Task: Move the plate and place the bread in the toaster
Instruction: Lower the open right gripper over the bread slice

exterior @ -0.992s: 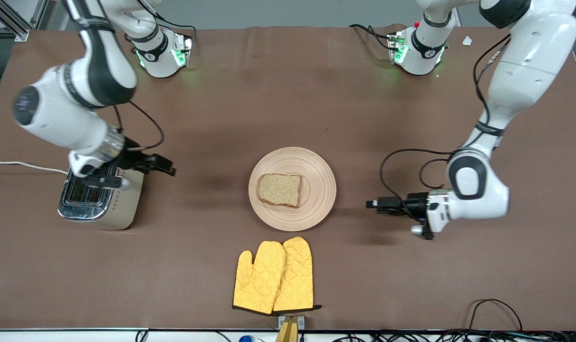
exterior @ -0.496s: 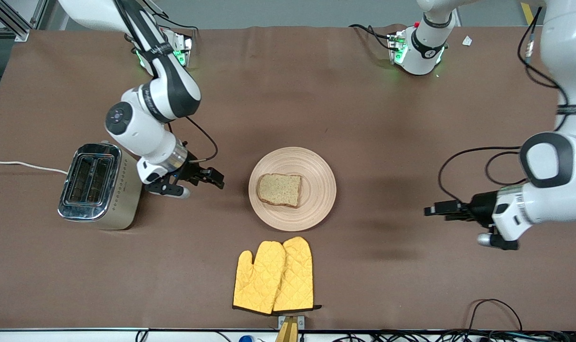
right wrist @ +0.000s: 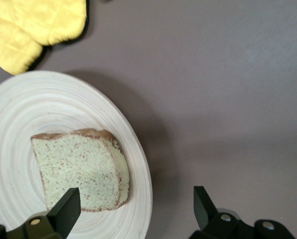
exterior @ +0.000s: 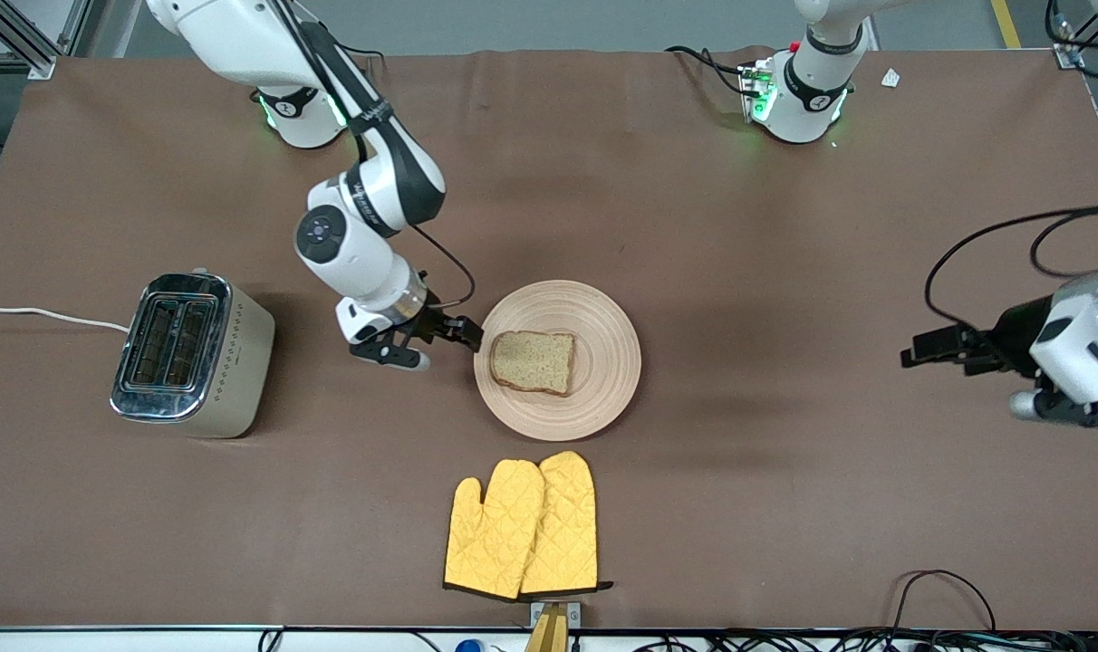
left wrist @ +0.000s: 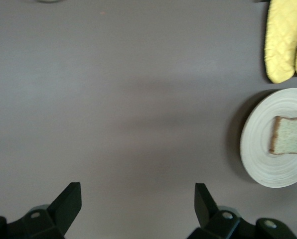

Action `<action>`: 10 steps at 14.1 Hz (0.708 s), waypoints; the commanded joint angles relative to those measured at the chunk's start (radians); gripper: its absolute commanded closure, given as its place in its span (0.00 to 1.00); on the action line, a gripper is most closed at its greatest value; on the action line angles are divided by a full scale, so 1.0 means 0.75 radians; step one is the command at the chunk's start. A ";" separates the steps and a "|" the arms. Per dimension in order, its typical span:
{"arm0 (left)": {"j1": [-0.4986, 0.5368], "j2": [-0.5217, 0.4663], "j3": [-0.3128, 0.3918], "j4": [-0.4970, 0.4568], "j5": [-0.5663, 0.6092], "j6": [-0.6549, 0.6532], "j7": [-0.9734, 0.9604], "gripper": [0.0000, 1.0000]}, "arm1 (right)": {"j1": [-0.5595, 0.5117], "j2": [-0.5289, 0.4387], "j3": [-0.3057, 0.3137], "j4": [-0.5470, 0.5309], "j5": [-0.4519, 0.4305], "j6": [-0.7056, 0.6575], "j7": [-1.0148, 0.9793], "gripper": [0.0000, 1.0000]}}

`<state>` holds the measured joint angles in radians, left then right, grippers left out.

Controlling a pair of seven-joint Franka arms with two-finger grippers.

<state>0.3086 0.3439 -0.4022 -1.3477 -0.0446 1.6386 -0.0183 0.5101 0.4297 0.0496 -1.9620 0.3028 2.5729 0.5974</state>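
The pale wooden plate (exterior: 594, 362) lies mid-table with the slice of seeded bread (exterior: 533, 361) flat on it. The cream and chrome toaster (exterior: 191, 358) stands toward the right arm's end, both slots empty. My right gripper (exterior: 469, 335) is open and empty over the plate's rim on the toaster's side. In the right wrist view its gripper (right wrist: 133, 206) straddles the rim of the plate (right wrist: 49, 104), with one fingertip over the bread (right wrist: 78, 169). My left gripper (exterior: 919, 349) is open and empty over bare table toward the left arm's end; in the left wrist view the gripper (left wrist: 137, 199) has nothing between its fingers.
Two yellow oven mitts (exterior: 522, 525) lie nearer the front camera than the plate. They also show in the right wrist view (right wrist: 34, 25) and the left wrist view (left wrist: 283, 40). The toaster's white cord (exterior: 42, 315) runs off the table's edge.
My right gripper has moved from over the toaster to the plate's rim. My left arm has drawn back from the plate toward its end of the table. Plate and bread have not moved.
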 commanded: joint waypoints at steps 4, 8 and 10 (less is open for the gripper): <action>-0.006 -0.225 0.025 -0.023 0.053 -0.192 -0.086 0.00 | 0.273 0.126 -0.217 0.161 -0.362 -0.080 0.446 0.00; -0.072 -0.333 0.117 -0.042 0.070 -0.299 -0.068 0.00 | 0.289 0.202 -0.217 0.325 -0.408 -0.264 0.523 0.00; -0.186 -0.413 0.219 -0.095 0.070 -0.336 -0.062 0.00 | 0.322 0.231 -0.219 0.329 -0.426 -0.264 0.574 0.00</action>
<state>0.2487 0.1110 -0.3080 -1.3545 -0.0122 1.4047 -0.0724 0.7168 0.5655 -0.0987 -1.7422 0.0180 2.3830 0.9659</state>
